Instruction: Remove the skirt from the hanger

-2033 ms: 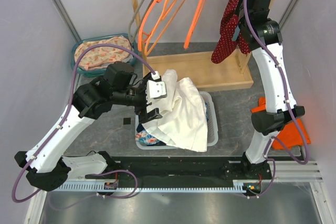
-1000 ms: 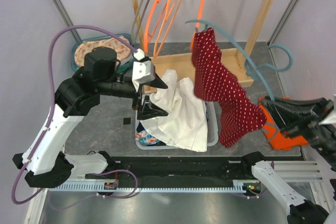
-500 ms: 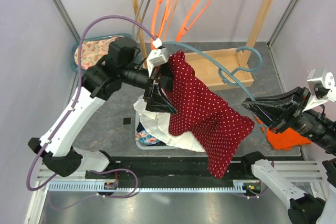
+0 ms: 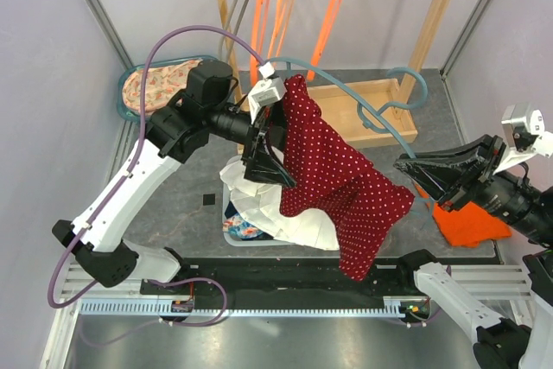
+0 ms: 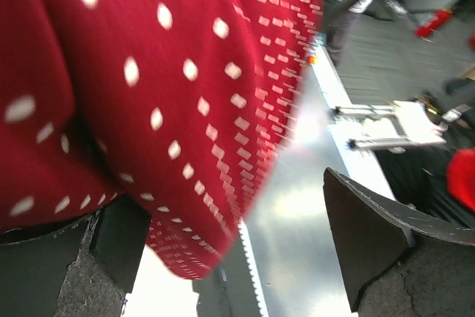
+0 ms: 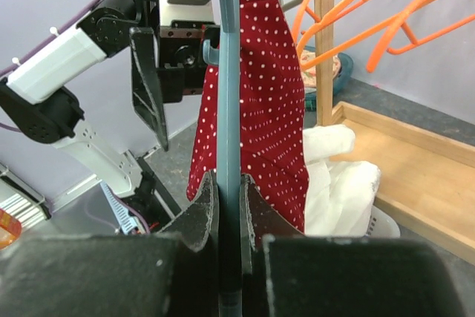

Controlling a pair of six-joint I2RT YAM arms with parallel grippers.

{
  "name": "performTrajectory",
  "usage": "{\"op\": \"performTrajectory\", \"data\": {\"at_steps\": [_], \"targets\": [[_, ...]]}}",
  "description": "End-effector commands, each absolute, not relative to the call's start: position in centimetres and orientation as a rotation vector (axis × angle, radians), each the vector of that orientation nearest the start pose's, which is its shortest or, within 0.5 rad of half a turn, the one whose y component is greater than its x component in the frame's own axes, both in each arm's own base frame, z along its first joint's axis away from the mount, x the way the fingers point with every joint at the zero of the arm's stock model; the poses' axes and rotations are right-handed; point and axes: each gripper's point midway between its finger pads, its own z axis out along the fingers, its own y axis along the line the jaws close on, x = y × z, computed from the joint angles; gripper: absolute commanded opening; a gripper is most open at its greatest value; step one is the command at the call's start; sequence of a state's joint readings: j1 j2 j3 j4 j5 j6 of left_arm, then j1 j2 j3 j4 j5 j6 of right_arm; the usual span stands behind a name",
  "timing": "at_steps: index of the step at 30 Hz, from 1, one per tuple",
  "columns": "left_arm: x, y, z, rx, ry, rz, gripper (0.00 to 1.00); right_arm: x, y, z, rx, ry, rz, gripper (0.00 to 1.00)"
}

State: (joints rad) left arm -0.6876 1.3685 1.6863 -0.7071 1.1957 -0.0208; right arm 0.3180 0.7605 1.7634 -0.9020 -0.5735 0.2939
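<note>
Draping over the hanger (image 6: pixel 228 109), the skirt (image 4: pixel 333 170) leaves its left end showing.

Orange hangers (image 4: pixel 331 16), wooden rack (image 4: pixel 438 10), perhaps a white shirt (image 4: pixel 251 200)

Mid-frame, the red dotted skirt (image 4: pixel 346 179) on its teal hanger (image 6: pixel 228 109) bars the way, above the laundry basket (image 4: pixel 251 241). Grey table (image 4: pixel 190 222) lies open lower left; orange hangers (image 4: pixel 276 15) crowd the wooden rack (image 4: pixel 432 32) up top.

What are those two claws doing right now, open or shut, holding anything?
Left gripper: open, against the red white-dotted fabric skirt.
Right gripper: shut on the grey-blue plastic hanger.
</note>
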Motion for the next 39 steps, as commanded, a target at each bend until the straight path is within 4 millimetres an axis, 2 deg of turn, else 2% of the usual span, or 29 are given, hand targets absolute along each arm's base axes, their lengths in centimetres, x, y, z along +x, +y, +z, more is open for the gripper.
{"op": "performTrajectory", "data": {"at_steps": [1, 3, 4, 5, 6, 7, 8, 11, 14, 15, 17, 18, 20, 21, 23, 24, 27, 33, 37, 39], "targets": [[16.7, -32.8, 41.5, 1.214, 1.615, -1.408, 1.0, 8.3, 14.9, 55.0, -0.524, 1.314, 0.979, 0.0], [18.2, -33.0, 41.2, 1.143, 1.674, -1.344, 1.0, 8.4, 15.1, 54.9, -0.524, 1.301, 1.0, 0.0], [20.2, -33.0, 40.4, 1.06, 1.739, -1.25, 1.0, 8.2, 15.1, 55.0, -0.518, 1.297, 1.012, 0.0], [20.9, -32.9, 40.0, 1.033, 1.769, -1.215, 1.0, 8.2, 15.1, 55.0, -0.515, 1.293, 1.011, 0.0], [21.2, -32.8, 40.1, 1.034, 1.762, -1.194, 0.57, 8.3, 15.1, 54.9, -0.513, 1.293, 1.01, 0.0], [21.2, -32.9, 40.1, 1.039, 1.758, -1.194, 0.2, 8.2, 15.0, 55.0, -0.509, 1.289, 1.006, 0.0], [21.1, -32.8, 40.3, 1.038, 1.753, -1.194, 0.02, 8.3, 15.0, 55.0, -0.505, 1.292, 1.005, 0.0], [20.3, -32.5, 41.8, 1.053, 1.705, -1.215, 0.02, 8.9, 14.7, 54.9, -0.486, 1.304, 0.973, 0.0], [18.3, -31.3, 45.5, 1.114, 1.575, -1.206, 0.02, 10.3, 14.1, 54.2, -0.441, 1.352, 0.913, 0.0], [16.9, -30.2, 48.8, 1.156, 1.434, -1.171, 0.02, 10.6, 13.7, 53.6, -0.44, 1.382, 0.876, 0.0], [14.8, -28.6, 51.7, 1.21, 1.307, -1.135, 0.02, 12.1, 13.4, 52.6, -0.416, 1.435, 0.826, 0.0], [12.9, -27.0, 55.5, 1.227, 1.152, -1.074, 0.02, 13.1, 12.8, 51.7, -0.382, 1.481, 0.773, 0.0], [11.2, -25.2, 58.2, 1.222, 1.06, -1.019, 0.02, 14.7, 12.4, 50.3, -0.347, 1.544, 0.725, 0.0], [9.6, -23.7, 61.0, 1.2, 0.954, -0.968, 0.02, 15.6, 11.8, 49.3, -0.306, 1.589, 0.682, 0.0], [8.3, -22.1, 63.3, 1.167, 0.867, -0.917, 0.02, 16.8, 11.4, 48.0, -0.279, 1.64, 0.635, 0.0], [7.0, -20.9, 64.9, 1.143, 0.805, -0.894, 0.02, 17.4, 10.9, 47.1, -0.254, 1.672, 0.602, 0.0], [5.7, -19.3, 66.7, 1.087, 0.753, -0.864, 0.02, 18.3, 10.0, 45.7, -0.215, 1.72, 0.539, 0.0], [6.1, -18.7, 67.1, 1.032, 0.777, -0.847, 0.02, 18.2, 8.7, 45.4, -0.166, 1.734, 0.47, 0.0], [6.4, -20.0, 65.0, 1.084, 0.839, -0.914, 0.02, 17.2, 8.3, 46.9, -0.166, 1.681, 0.477, 0.0], [7.8, -21.2, 63.1, 1.102, 0.915, -0.937, 0.02, 16.7, 8.3, 47.8, -0.171, 1.656, 0.484, 0.0]]}}
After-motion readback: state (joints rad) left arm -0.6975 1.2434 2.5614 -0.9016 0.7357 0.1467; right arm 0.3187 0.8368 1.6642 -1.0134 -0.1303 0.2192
